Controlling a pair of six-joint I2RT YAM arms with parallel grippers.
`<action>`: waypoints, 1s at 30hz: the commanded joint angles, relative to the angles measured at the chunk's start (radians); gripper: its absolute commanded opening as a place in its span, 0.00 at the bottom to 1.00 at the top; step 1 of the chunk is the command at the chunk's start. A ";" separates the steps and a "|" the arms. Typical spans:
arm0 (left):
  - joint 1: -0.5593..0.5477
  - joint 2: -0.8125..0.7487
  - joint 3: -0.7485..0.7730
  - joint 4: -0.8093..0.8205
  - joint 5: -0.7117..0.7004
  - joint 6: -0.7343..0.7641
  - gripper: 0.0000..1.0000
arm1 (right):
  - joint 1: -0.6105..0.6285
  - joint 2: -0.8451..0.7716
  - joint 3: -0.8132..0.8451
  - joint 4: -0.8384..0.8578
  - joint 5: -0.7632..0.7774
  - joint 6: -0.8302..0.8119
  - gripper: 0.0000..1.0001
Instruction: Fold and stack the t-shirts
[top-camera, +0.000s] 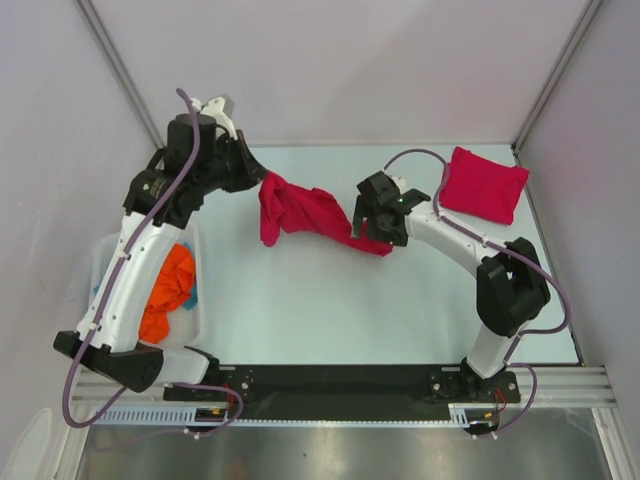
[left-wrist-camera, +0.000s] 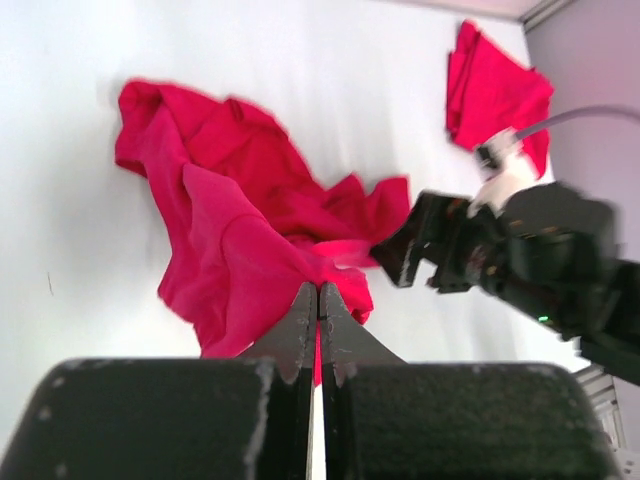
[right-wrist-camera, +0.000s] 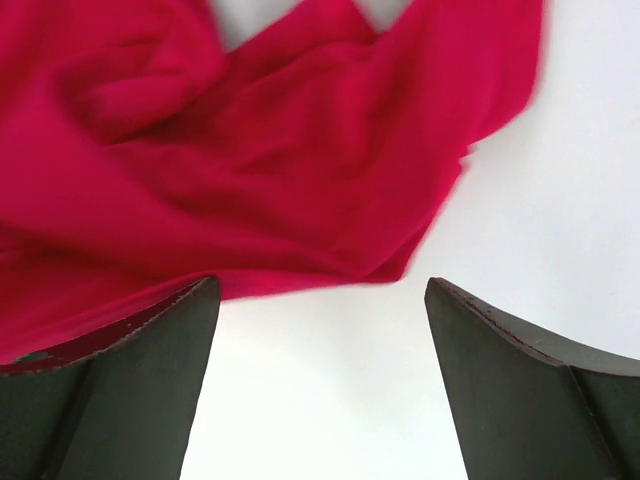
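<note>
A crumpled crimson t-shirt (top-camera: 310, 212) stretches across the middle of the table, its left end raised. My left gripper (top-camera: 262, 182) is shut on that raised end; in the left wrist view the closed fingertips (left-wrist-camera: 318, 300) pinch a fold of the t-shirt (left-wrist-camera: 230, 220). My right gripper (top-camera: 372, 230) hovers at the shirt's right end, open. In the right wrist view its fingers (right-wrist-camera: 320, 295) stand wide apart over bare table, the cloth edge (right-wrist-camera: 260, 160) just beyond the tips. A second t-shirt (top-camera: 484, 184), folded, lies at the back right corner.
A white bin (top-camera: 110, 255) holding orange cloth (top-camera: 168, 290) stands at the left edge, under the left arm. Grey walls with metal frame posts (top-camera: 120, 70) close in the table on three sides. The folded shirt (left-wrist-camera: 495, 85) also shows in the left wrist view.
</note>
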 joint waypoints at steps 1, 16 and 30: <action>0.027 0.027 0.159 0.006 0.030 0.032 0.00 | 0.005 0.011 -0.012 0.024 0.020 0.021 0.90; 0.029 0.146 0.305 -0.020 0.066 0.029 0.00 | 0.073 -0.018 0.003 0.009 0.028 0.036 0.88; 0.030 0.203 0.392 -0.037 0.055 0.041 0.00 | 0.226 -0.010 0.090 -0.051 0.095 0.067 0.87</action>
